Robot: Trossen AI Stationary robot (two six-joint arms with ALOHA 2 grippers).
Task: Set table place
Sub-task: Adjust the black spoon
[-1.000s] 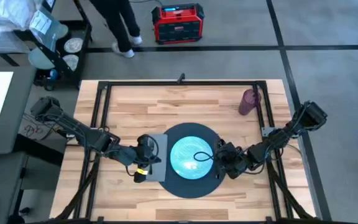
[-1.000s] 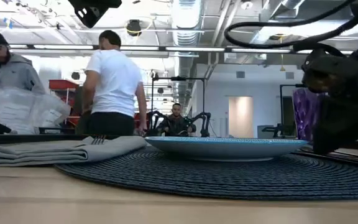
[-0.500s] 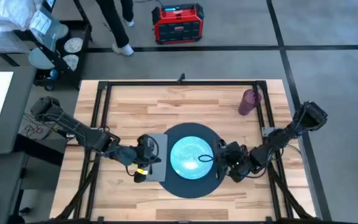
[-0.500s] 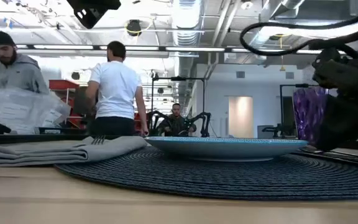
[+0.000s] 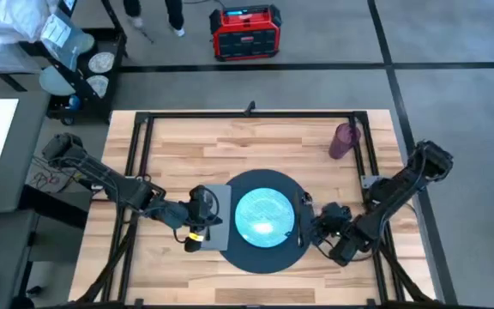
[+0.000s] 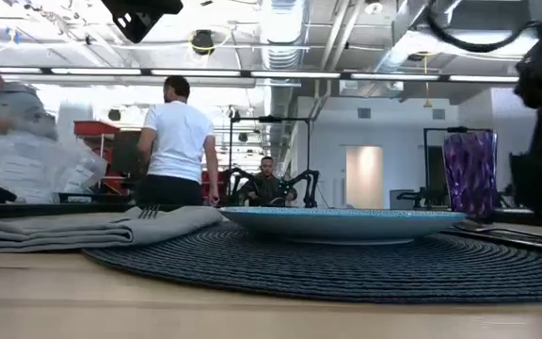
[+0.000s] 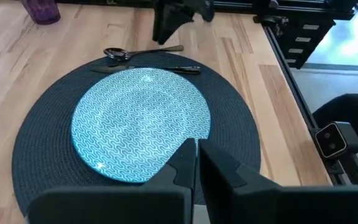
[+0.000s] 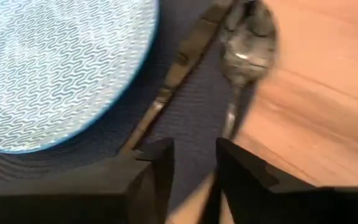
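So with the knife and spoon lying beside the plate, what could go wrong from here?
The right gripper hangs open close over the spoon and knife; a low swing could knock them askew. The spoon's bowl lies at the mat's edge, so a nudge may tip it off. The left gripper, shut near the teal plate, could bump it.

spoon [image 8: 248,43] blurred, fork [image 6: 149,213] mostly hidden in napkin [image 6: 83,229]

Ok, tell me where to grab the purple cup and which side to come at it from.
Grip the purple cup around its mid-wall, jaws level, probably with the right gripper, the nearer one. It stands upright and alone on the table, beyond the mat, so a side approach from the plate side looks clear. The frame tube close beside it likely blocks the outer side.
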